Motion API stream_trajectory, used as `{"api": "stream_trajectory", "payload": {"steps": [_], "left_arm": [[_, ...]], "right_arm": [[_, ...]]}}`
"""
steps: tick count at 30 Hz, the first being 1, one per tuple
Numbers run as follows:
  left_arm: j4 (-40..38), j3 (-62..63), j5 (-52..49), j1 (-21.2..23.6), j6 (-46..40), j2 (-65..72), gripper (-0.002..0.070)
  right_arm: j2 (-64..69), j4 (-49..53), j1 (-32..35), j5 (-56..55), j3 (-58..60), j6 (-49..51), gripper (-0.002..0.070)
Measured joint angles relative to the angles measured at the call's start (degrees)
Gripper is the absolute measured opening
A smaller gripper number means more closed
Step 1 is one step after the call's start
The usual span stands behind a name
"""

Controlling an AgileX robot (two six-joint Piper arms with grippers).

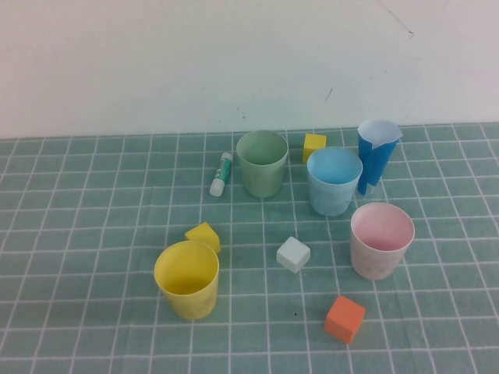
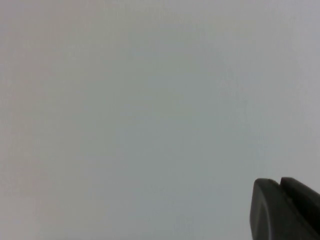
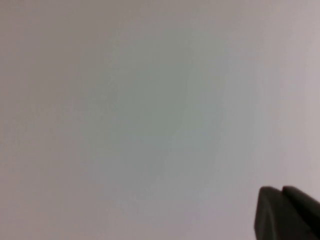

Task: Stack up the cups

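So we've got four cups standing apart on the checked cloth [image 1: 78,234], nothing stacked yet: green cup [image 1: 262,162] at the back, blue cup [image 1: 334,181] just right of it, pink cup [image 1: 381,240] nearer us on the right, yellow cup [image 1: 187,279] front left.

Biggest risk as we see it: the blue paper cone [image 1: 376,154] sits right beside the blue cup, so a grab there could knock it over or pick the wrong thing. These thin cups look like they could squash or tip if pinched at the rim. The small clutter could also get bumped: a yellow block [image 1: 203,236] sits nearly against the yellow cup, with a white cube [image 1: 293,254], an orange cube [image 1: 345,319], another yellow block [image 1: 314,146] and a glue stick [image 1: 221,174] around.

Hard to see: neither arm shows from above. The left gripper [image 2: 280,186] and right gripper [image 3: 282,192] are dark corners against blank wall, fingers pressed together, holding nothing.
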State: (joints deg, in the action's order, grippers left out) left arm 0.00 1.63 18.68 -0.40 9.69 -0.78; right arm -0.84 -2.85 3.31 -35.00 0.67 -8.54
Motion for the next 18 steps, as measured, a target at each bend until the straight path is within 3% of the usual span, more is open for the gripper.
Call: {"api": "stream_trajectory", "payload": {"steps": [4, 8, 15, 18], "left_arm": [[1.1, 8.8, -20.3, 0.0, 0.1, 0.0, -0.0002], [0.5, 17.7, -38.0, 0.0, 0.4, 5.7, -0.0002], [-3.0, 26.7, -50.8, 0.0, -3.3, 23.6, -0.0002], [-11.0, 29.1, -52.2, 0.0, -9.7, 31.3, -0.0002]], "right_arm": [[0.0, 0.4, 0.0, 23.1, -9.3, 3.9, -0.0003], [4.0, 1.6, 0.0, 40.7, -19.1, -0.6, -0.0003], [15.0, 0.0, 0.0, 54.1, -25.5, -12.0, -0.0003], [19.7, -4.4, 0.0, 58.4, -25.5, -17.2, -0.0003]]}}
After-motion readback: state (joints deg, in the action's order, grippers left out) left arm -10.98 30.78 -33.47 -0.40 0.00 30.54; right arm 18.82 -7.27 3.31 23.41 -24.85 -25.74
